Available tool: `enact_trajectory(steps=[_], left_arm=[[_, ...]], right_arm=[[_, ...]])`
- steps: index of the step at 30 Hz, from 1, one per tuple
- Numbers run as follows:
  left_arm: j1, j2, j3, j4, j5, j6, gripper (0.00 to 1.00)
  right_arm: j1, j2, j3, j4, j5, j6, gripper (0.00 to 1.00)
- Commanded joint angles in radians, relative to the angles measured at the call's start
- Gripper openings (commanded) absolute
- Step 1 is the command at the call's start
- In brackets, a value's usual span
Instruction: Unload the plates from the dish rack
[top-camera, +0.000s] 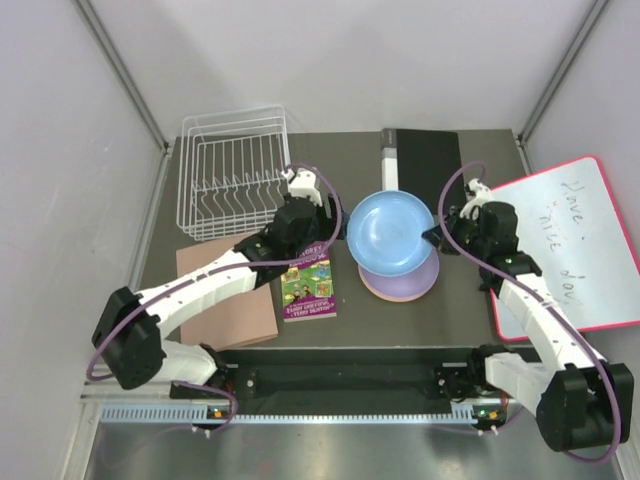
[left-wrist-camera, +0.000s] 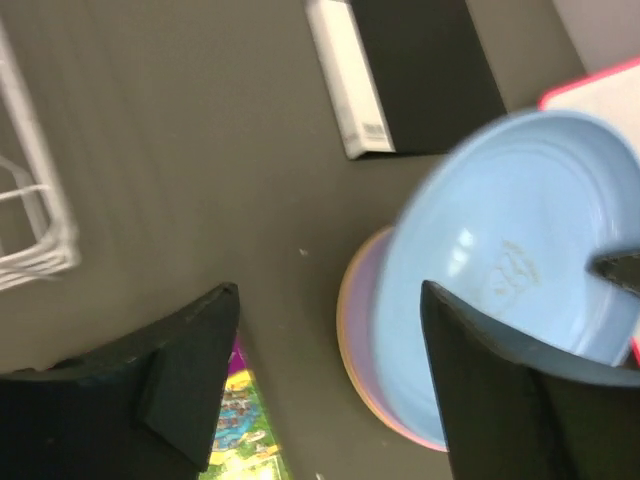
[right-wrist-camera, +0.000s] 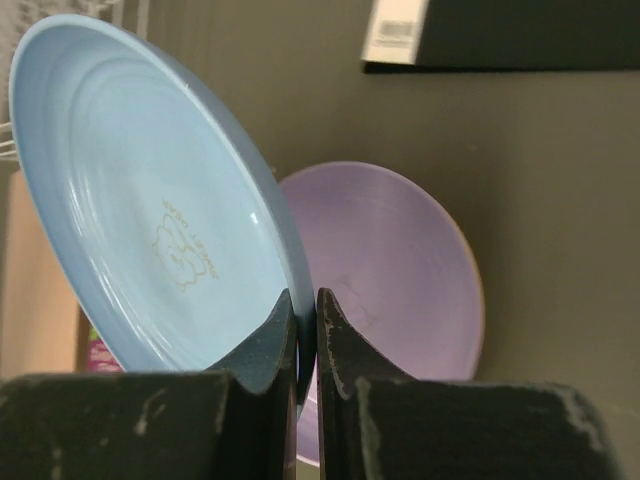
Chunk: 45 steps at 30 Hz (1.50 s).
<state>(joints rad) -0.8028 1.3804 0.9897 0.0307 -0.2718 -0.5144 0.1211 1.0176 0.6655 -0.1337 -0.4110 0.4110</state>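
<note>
At far left, the white wire dish rack (top-camera: 232, 170) shows no plate in its slots. Just right of it, the left gripper (left-wrist-camera: 330, 290) hangs spread and empty. Further right, the light blue plate (top-camera: 390, 232) is tilted in the air over the stack, whose purple plate (right-wrist-camera: 400, 270) lies topmost on the table (top-camera: 400, 325). The right gripper (right-wrist-camera: 305, 305) pinches the blue plate's right rim. The stack sits directly beneath, so lowering and levelling the plate looks like the right arm's job.

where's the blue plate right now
In the top view the blue plate is mid-table, right of the book. The right gripper holds it tilted by its rim over the purple plate.
</note>
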Motion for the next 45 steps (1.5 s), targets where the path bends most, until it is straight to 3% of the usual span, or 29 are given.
enact_trajectory(steps=[1, 3, 7, 13, 16, 19, 22, 23, 27, 34, 38, 45], left_arm=[[0.007, -0.115, -0.031, -0.046, -0.304, 0.106, 0.93], [0.008, -0.145, -0.066, -0.06, -0.375, 0.149, 0.99], [0.008, -0.23, -0.124, -0.045, -0.518, 0.177, 0.99], [0.008, -0.313, -0.19, 0.008, -0.586, 0.188, 0.99], [0.008, -0.345, -0.22, 0.037, -0.604, 0.186, 0.99], [0.008, -0.357, -0.246, 0.078, -0.603, 0.195, 0.99], [0.008, -0.342, -0.241, 0.078, -0.592, 0.191, 0.99], [0.008, -0.337, -0.238, 0.077, -0.587, 0.186, 0.99], [0.008, -0.285, -0.212, 0.103, -0.627, 0.165, 0.99], [0.008, -0.153, -0.079, -0.098, -0.777, 0.094, 0.99], [0.007, -0.126, -0.025, -0.15, -0.77, 0.076, 0.99], [0.007, -0.188, -0.063, -0.078, -0.731, 0.125, 0.99]], right_arm=[[-0.005, -0.042, 0.019, -0.173, 0.189, -0.063, 0.0], [-0.006, -0.042, 0.014, -0.21, 0.212, -0.063, 0.0], [-0.008, -0.034, -0.024, -0.202, 0.23, -0.054, 0.0], [-0.006, 0.007, -0.026, -0.193, 0.25, -0.058, 0.01], [-0.008, 0.022, -0.023, -0.191, 0.247, -0.063, 0.07], [-0.008, 0.039, -0.024, -0.182, 0.241, -0.066, 0.23], [-0.008, 0.052, -0.024, -0.178, 0.232, -0.067, 0.31], [-0.006, 0.052, -0.023, -0.176, 0.23, -0.067, 0.4], [-0.006, 0.013, 0.011, -0.217, 0.27, -0.08, 0.51], [-0.008, -0.158, 0.104, -0.299, 0.465, -0.124, 0.72], [-0.006, -0.211, 0.117, -0.29, 0.498, -0.141, 0.77], [-0.006, -0.244, 0.052, -0.227, 0.491, -0.153, 0.8]])
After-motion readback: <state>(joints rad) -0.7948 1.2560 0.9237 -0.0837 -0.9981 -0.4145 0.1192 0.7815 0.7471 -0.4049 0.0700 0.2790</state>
